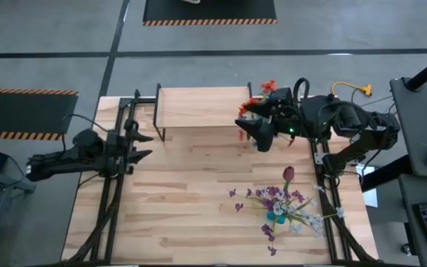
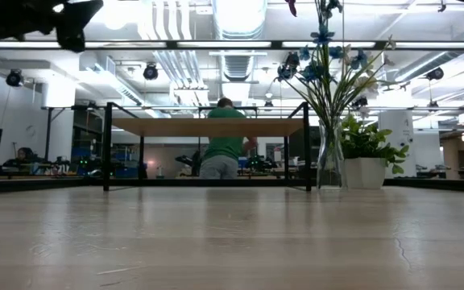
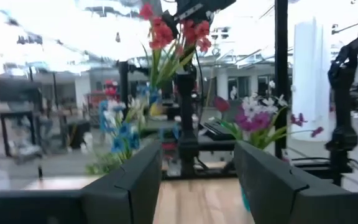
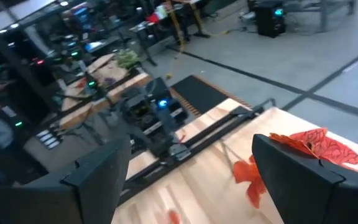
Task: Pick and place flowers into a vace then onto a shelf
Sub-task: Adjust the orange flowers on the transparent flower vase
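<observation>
The right gripper [image 1: 245, 123], jaws spread and empty, hovered beside the orange flowers [image 1: 270, 87]; it needed to centre on the stems before closing.

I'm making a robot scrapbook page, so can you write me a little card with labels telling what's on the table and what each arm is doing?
Table: pale wooden tabletop
Shelf: low light wood board on thin black legs, at the far edge, nothing on top
Vase: turquoise vase of purple and white flowers on green stems, on the table's right side
Orange flowers: bunch with green stems at the right gripper
Right gripper: by the shelf's right end, fingers open
Left gripper: over the left side, fingers open, empty
</observation>
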`<state>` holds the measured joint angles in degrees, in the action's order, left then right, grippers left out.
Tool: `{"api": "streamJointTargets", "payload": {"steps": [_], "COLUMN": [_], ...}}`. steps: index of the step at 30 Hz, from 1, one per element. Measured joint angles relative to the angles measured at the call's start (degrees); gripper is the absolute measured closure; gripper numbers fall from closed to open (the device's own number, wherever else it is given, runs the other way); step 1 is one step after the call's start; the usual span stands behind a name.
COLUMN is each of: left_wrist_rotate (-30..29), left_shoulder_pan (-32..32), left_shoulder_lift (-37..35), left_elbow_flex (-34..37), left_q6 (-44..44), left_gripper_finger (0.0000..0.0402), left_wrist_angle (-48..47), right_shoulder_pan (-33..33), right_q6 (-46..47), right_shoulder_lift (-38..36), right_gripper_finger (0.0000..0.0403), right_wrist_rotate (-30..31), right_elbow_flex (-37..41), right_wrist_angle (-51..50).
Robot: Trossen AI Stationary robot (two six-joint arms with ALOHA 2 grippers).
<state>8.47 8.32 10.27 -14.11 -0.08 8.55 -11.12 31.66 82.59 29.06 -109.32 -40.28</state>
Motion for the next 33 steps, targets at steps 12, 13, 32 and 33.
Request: {"api": "streamJointTargets", "payload": {"steps": [12,13,32,33], "left_wrist_rotate": [0.6,0.6,14.3,14.5], "left_shoulder_pan": [0.0,0.0,0.0,0.0], "left_shoulder_lift": [35.0,38.6,72.7,74.6], "left_elbow_flex": [-12.4,-15.9,-53.1,-53.3], "left_q6": [4.9,6.3,20.7,21.0], "left_gripper_finger": [0.0118,0.0117,0.0116,0.0116], "left_wrist_angle": [22.2,21.4,10.5,12.7], "right_shoulder_pan": [-3.4,-3.7,-5.9,-5.9], "right_q6": [-3.2,-3.3,-6.8,-6.8], "right_shoulder_lift": [-0.1,-0.1,-0.8,-0.8], "right_gripper_finger": [0.0074,0.0074,0.0074,0.0074], "right_wrist_rotate": [-1.2,-1.2,-1.1,-1.2], "right_elbow_flex": [-1.9,-1.9,-1.8,-1.8], "right_wrist_angle": [-0.2,-0.3,-1.0,-1.0]}}
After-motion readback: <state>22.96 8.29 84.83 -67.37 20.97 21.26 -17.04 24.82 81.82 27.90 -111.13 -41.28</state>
